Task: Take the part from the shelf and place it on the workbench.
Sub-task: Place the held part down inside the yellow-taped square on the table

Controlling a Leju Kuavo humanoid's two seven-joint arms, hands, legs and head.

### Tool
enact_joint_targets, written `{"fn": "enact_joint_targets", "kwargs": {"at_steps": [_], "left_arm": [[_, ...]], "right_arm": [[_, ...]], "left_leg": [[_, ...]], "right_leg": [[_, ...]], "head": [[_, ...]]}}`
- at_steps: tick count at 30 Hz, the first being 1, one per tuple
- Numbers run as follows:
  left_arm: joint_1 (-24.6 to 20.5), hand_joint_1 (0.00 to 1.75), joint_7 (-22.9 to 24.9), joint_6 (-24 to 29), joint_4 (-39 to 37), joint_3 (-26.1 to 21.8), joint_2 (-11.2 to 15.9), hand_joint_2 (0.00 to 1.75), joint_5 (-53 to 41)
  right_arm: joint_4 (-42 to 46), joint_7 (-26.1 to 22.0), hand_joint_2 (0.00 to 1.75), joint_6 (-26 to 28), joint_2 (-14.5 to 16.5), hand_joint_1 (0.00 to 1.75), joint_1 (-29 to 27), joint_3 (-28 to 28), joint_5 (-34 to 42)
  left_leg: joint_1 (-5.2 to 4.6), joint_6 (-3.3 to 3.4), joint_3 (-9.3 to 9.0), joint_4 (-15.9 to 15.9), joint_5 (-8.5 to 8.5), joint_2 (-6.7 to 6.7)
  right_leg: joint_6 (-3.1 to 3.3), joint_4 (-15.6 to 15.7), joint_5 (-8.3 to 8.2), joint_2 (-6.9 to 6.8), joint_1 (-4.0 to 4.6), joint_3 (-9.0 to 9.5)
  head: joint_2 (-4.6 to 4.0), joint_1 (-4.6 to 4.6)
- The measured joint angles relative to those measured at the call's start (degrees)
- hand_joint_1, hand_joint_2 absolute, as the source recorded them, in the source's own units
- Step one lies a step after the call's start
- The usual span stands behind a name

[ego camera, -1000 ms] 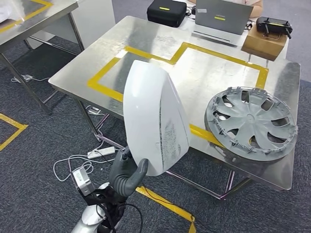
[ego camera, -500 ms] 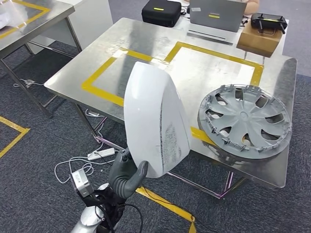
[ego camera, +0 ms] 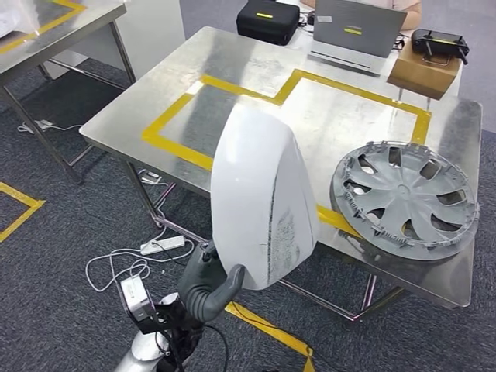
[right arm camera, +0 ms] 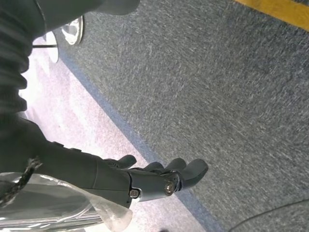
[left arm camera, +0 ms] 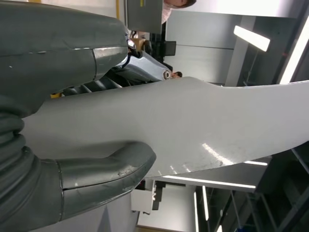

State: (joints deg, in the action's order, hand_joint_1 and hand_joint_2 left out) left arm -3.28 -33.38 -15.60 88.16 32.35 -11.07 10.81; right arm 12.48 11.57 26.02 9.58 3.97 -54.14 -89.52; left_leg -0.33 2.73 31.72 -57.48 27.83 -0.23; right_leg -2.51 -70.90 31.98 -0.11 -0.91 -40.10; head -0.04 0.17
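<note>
Left hand: the robot's left hand (ego camera: 206,285) grips the lower edge of a white part (ego camera: 262,198), thumb on one face and the darker fingers on the other, as the left wrist view shows closely (left arm camera: 105,169).
White part: a smooth, rounded white shell, held upright above the hand. It hangs in the air in front of the near edge of the workbench (ego camera: 246,70), over the grey carpet (ego camera: 64,232), and does not rest on the tabletop. A scuffed grey patch marks its right-hand face.
Right hand: the right hand (right arm camera: 160,179) hangs over the carpet with nothing in it, fingers stretched out and slightly apart.
Workbench: a bare metal table marked with yellow tape lines (ego camera: 175,147). A grey wheel cover (ego camera: 404,198) lies flat on its right side, well apart from the white part.
Far edge: a black case (ego camera: 269,19), a grey laptop (ego camera: 356,31) and a brown box (ego camera: 422,74) carrying a black controller (ego camera: 439,43).
Writing: no brand, label or lettering can be read anywhere.
Floor: a white power strip (ego camera: 160,244) and loose cables lie under the table.
</note>
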Motion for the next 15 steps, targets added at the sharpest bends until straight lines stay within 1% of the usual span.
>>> {"fn": "enact_joint_targets", "kwargs": {"at_steps": [1, 2, 3, 4, 6, 7, 8, 9, 10, 11, 12, 13, 14, 15], "left_arm": [[0.0, 1.75, 0.0, 0.0, 0.0, 0.0, 0.0, 1.75, 0.0], [0.0, 1.75, 0.0, 0.1, 0.0, 0.0, -0.1, 1.75, 0.0], [0.0, 1.75, 0.0, 0.2, 0.0, -0.1, -0.1, 1.75, 0.0], [0.0, 1.75, 0.0, 0.3, 0.0, -0.1, -0.1, 1.75, 0.1], [-0.1, 1.75, 0.0, 0.4, 0.0, -0.1, -0.1, 1.75, 0.0], [-0.1, 1.75, 0.0, 0.4, 0.0, -0.1, -0.1, 1.75, 0.0], [-0.1, 1.75, 0.0, 0.5, 0.0, -0.1, -0.1, 1.75, 0.0], [-0.2, 1.75, 0.0, 0.5, 0.0, -0.1, -0.1, 1.75, 0.0], [-0.2, 1.75, 0.0, 0.6, 0.0, -0.1, -0.1, 1.75, 0.0], [-0.1, 1.75, 0.0, 0.6, 0.0, -0.2, -0.1, 1.75, 0.0], [-0.1, 1.75, 0.0, 0.6, 0.0, -0.2, 0.0, 1.75, 0.0], [0.0, 1.75, 0.0, 0.7, 0.0, -0.2, 0.0, 1.75, 0.0], [0.0, 1.75, 0.0, 0.7, 0.0, -0.2, 0.0, 1.75, 0.0], [0.0, 1.75, 0.0, 0.7, 0.0, -0.2, 0.0, 1.75, 0.0]], "right_arm": [[0.0, 0.0, 1.75, 0.0, 0.0, 0.0, 0.0, 0.0, 0.0], [0.0, 0.1, 1.75, 0.0, 0.0, 0.0, 0.0, 0.0, 0.1], [0.0, 0.0, 1.75, 0.0, 0.0, 0.0, 0.1, 0.0, 0.2], [0.0, 0.0, 1.75, 0.0, 0.0, 0.0, 0.2, 0.0, 0.3], [0.0, 0.0, 1.75, 0.0, 0.0, 0.0, 0.2, 0.0, 0.4], [0.0, 0.0, 1.75, 0.0, 0.0, 0.0, 0.1, 0.0, 0.4], [0.0, 0.0, 1.75, 0.0, 0.0, 0.0, 0.1, 0.0, 0.4], [0.0, 0.0, 1.75, 0.0, 0.0, 0.0, 0.1, 0.0, 0.5], [0.0, -0.1, 1.75, 0.0, 0.0, 0.0, 0.1, 0.0, 0.5], [0.0, -0.1, 1.75, 0.0, 0.0, 0.0, 0.1, 0.0, 0.5], [0.0, -0.1, 1.75, 0.0, 0.0, 0.0, 0.2, 0.0, 0.5], [0.0, -0.1, 1.75, 0.0, 0.0, 0.0, 0.2, 0.0, 0.5], [0.0, -0.1, 1.75, 0.0, 0.0, 0.0, 0.1, 0.0, 0.5], [0.0, -0.1, 1.75, 0.0, 0.0, 0.0, 0.1, 0.0, 0.5]], "left_leg": [[-0.01, -0.15, -0.36, 0.0, 0.26, -0.08], [-0.12, -0.38, -0.57, -0.1, 0.52, -0.15], [-0.22, -0.62, -0.59, -0.2, 0.72, -0.21], [-0.32, -0.86, -0.5, -0.3, 0.82, -0.22], [-0.36, -1.3, -0.32, -0.4, 0.92, -0.22], [-0.3, -1.6, -0.35, -0.5, 1.2, -0.2], [-0.25, -1.95, -0.08, -1.4, 1.89, -0.17], [-0.16, -2.35, 0.7, -3.3, 3.1, -0.13], [-0.03, -2.7, 2.18, -6.5, 4.8, -0.09], [0.09, -2.97, 4.2, -10.6, 6.62, -0.06], [0.22, -3.14, 6.19, -14.5, 8.04, -0.05], [0.32, -3.24, 7.62, -17.1, 8.52, -0.04], [0.39, -3.25, 8.03, -17.4, 7.76, -0.03], [0.45, -3.16, 7.26, -15.4, 5.89, -0.01]], "right_leg": [[0.15, 4.1, -2.36, 0.0, 0.01, 1.71], [0.34, 7.9, -4.08, 0.0, 0.07, 3.58], [0.6, 10.9, -5.0, 0.01, 0.13, 5.06], [0.82, 12.5, -5.14, 0.05, 0.2, 5.86], [1.32, 13.1, -4.61, 0.14, 0.27, 6.21], [1.54, 13.2, -4.59, 0.15, 0.18, 6.3], [1.85, 13.3, -4.51, 0.12, 0.08, 6.48], [2.13, 13.5, -4.45, 0.08, -0.04, 6.69], [2.38, 13.5, -4.36, 0.03, -0.1, 6.85], [2.58, 13.5, -4.22, -0.01, -0.1, 6.96], [2.69, 13.5, -4.13, -0.05, -0.09, 7.05], [2.74, 13.5, -4.04, -0.06, -0.09, 7.17], [2.73, 13.5, -3.95, -0.05, -0.09, 7.32], [2.67, 13.5, -3.85, 0.0, -0.09, 7.53]], "head": [[0.0, 0.04], [0.0, 0.08], [0.0, 0.09], [0.0, 0.07], [0.0, 0.04], [0.0, 0.03], [0.0, -0.03], [0.0, -0.13], [0.0, -0.2], [0.0, -0.28], [0.0, -0.27], [0.0, -0.27], [0.0, -0.27], [0.0, -0.27]]}}
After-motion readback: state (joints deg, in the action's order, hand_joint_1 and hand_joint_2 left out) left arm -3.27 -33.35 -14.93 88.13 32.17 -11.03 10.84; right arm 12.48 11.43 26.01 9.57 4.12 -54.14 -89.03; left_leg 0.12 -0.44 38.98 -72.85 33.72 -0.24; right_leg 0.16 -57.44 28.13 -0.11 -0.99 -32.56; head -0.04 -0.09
